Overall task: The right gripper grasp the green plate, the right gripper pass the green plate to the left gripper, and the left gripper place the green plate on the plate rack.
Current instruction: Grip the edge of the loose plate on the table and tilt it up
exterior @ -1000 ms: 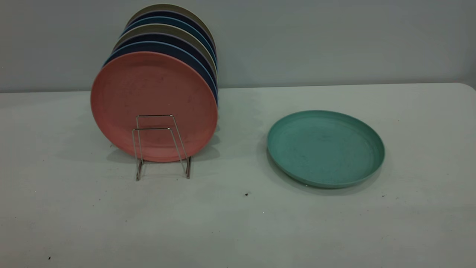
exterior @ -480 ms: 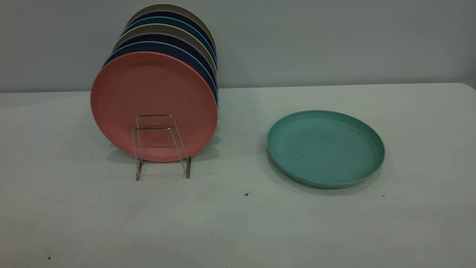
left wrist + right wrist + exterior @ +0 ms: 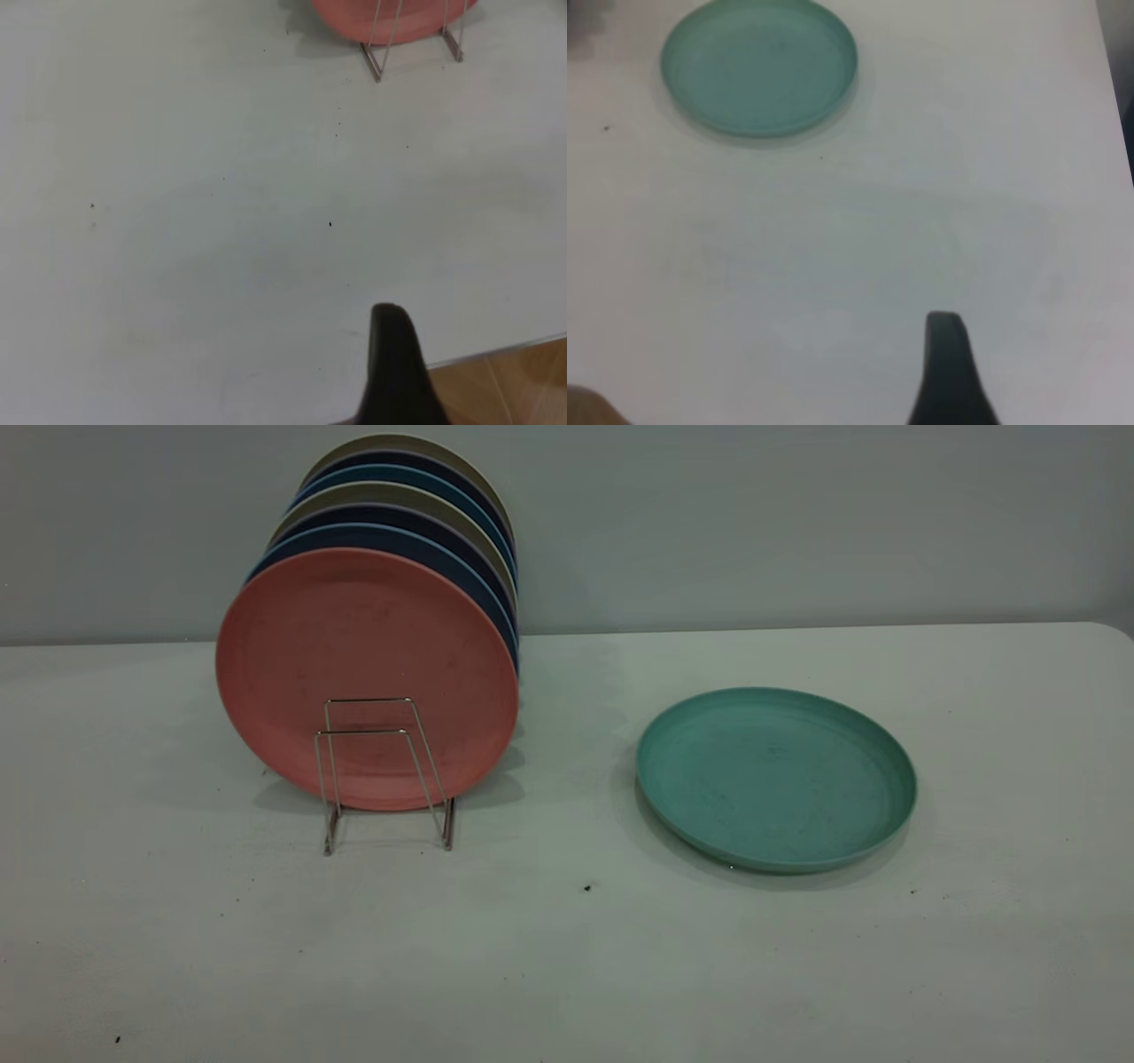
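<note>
Nearest, at the table's front edge, the left gripper is showing only as one dark finger in its own wrist view, hanging over bare tabletop well short of the plate rack; whether its fingers are open or closed cannot be told; the right gripper is likewise showing just one dark tapered finger in its wrist view, sitting well apart from the green plate, and its fingers' state cannot be told either; neither gripper is appearing in the exterior view.

Farther in, right of centre, the green plate is lying flat and face up on the table; it is round, matte teal-green, with a shallow raised rim and faint rings and scuffs across its floor; nothing is touching it, and it is casting a soft shadow along its near edge.

To its left, well apart, the plate rack is standing with thin silver wire loops at its near end; a pink plate is standing on edge in it, facing forward; behind that, toward the far wall, a row of dark blue and olive plates is standing on edge.
</note>
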`<state>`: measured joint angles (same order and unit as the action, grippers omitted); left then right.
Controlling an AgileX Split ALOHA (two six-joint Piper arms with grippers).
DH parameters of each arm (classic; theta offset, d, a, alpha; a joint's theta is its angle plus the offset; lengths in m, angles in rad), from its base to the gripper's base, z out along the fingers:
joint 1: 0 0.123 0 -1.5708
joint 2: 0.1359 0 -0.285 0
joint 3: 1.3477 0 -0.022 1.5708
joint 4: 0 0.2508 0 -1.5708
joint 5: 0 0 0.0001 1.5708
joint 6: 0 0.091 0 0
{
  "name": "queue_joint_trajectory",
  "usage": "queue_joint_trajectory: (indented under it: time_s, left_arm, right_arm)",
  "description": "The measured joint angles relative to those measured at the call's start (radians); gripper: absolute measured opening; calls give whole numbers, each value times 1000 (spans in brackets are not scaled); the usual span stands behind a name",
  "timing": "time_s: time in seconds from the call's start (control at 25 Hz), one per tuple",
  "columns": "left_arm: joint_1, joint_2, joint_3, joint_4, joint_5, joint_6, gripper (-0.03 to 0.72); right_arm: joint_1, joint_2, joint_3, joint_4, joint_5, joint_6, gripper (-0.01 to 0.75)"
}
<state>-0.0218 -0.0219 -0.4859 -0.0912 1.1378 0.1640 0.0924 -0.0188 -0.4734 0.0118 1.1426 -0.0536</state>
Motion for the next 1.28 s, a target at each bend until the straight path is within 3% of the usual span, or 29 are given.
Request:
queue_joint_trajectory:
  time_s: [0.4, 0.52, 0.72, 0.92, 1.16, 1.28]
  left_arm:
    - [0, 0, 0, 1, 0, 0, 507]
    - [0, 0, -13, -16, -61, 0, 504]
    - [0, 138, -19, -143, -224, 26, 501]
    - [0, 387, -19, -337, -414, 181, 500]
    - [0, 682, -19, -599, -529, 418, 500]
    - [0, 788, -19, -719, -572, 513, 499]
  right_arm:
    - [0, 0, 0, 0, -2, 0, 528]
    - [0, 4, -10, 3, -22, -29, 517]
    - [0, 185, -21, 137, -231, -115, 510]
    - [0, 525, -26, 391, -415, -320, 510]
    - [0, 969, -102, 727, -613, -605, 510]
    - [0, 1201, -174, 883, -655, -775, 510]
